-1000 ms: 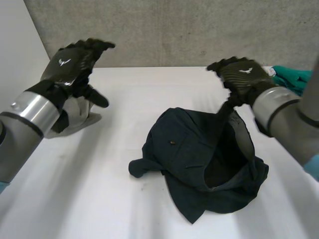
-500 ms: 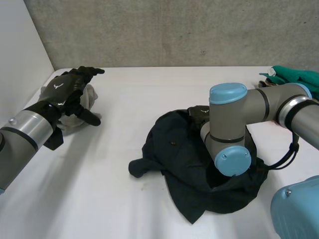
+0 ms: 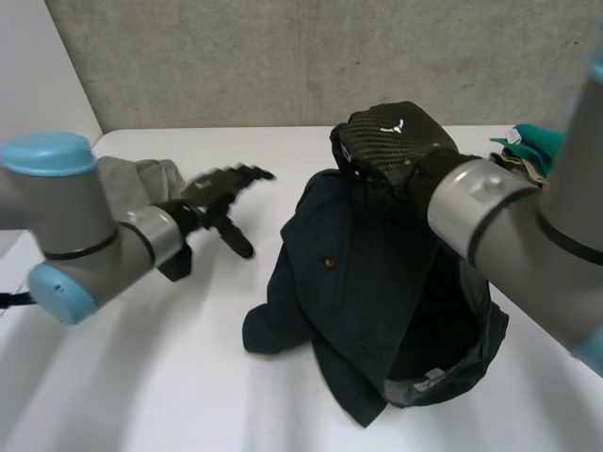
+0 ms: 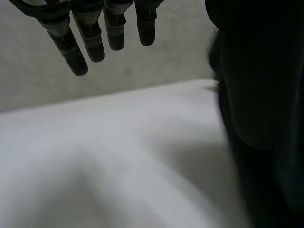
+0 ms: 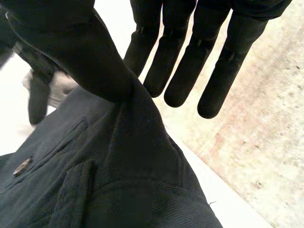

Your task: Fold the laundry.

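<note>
Little of the folding is judged to be done. The dark navy cotton garment (image 3: pixel 367 282), with a buttoned pocket, is seen bunched on the white table (image 3: pixel 141 377), in front of the robot and somewhat toward its right, with no flat panel or clean crease anywhere. It is probably a pair of trousers or shorts, though the bunching leaves that uncertain. One peak of it, at the far edge, is held up off the table by the right hand (image 3: pixel 391 141). In the right wrist view the cloth is pinched under the thumb against the fingers (image 5: pixel 185 71), which are otherwise held straight. The left hand (image 3: pixel 219 188) is held above the table just beside the garment's left edge, touching nothing, its fingers (image 4: pixel 92 42) straight and spread. A crumpled grey cloth (image 3: pixel 137 174) is seen at the far left behind the left arm, and a teal cloth (image 3: pixel 539 139) at the far right. Spreading the garment flat, every fold of it, and both other cloths are judged to remain.
</note>
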You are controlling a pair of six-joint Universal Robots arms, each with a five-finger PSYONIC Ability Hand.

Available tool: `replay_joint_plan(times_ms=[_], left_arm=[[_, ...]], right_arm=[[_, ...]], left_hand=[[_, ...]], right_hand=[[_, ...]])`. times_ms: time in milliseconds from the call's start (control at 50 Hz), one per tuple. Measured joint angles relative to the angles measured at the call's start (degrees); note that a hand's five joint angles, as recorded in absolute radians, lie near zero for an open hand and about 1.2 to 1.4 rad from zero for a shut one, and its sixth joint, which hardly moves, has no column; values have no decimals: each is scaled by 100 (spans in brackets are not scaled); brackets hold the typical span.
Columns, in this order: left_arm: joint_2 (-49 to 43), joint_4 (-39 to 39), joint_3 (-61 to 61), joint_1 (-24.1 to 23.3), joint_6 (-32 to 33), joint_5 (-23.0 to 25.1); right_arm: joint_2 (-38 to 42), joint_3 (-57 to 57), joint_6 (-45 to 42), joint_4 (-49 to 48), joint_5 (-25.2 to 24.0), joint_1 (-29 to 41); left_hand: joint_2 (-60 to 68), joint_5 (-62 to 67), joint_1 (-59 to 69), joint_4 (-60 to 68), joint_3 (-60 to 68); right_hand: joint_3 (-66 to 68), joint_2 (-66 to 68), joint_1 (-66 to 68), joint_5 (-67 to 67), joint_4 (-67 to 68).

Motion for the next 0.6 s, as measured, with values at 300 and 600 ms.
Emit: replay_joint_plan(times_ms=[300,600], left_arm=[[-772,-181,1100,-812,-30,499],[748,2049,2152,-555,69,-1651]], right_arm=[[141,166,-22,104,-350,-486],[1289,-2069,123,-2856,553,-610]], left_hand=[[5595,5268,5491,5584,5506],[5654,5345,5491,5680,5580]], right_hand=[[0,0,20,0,6],[21,22,20,0,24]])
